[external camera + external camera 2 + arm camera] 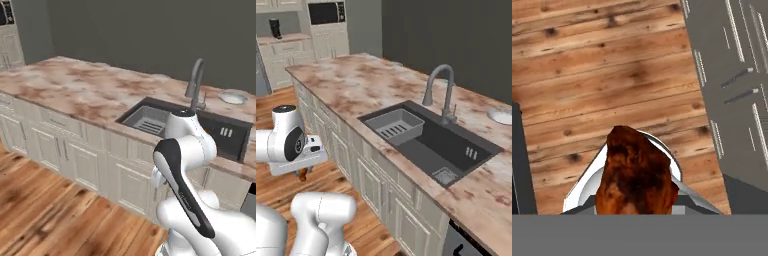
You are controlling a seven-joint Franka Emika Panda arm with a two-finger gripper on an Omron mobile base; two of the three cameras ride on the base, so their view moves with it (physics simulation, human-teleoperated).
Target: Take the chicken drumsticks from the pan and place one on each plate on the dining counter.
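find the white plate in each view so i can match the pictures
Left base view: the plate lies at the far right on the dining counter, right of the tap.
Right base view: the plate is cut by the right edge, beyond the sink.
Hand view: it looks down at the wood floor past a held chicken drumstick.
Shared landmark: the curved tap.

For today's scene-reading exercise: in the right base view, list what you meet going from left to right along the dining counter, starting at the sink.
Grey rack in the sink's left half → curved metal tap → small drain grate at the sink's near right corner → white plate at the right edge.
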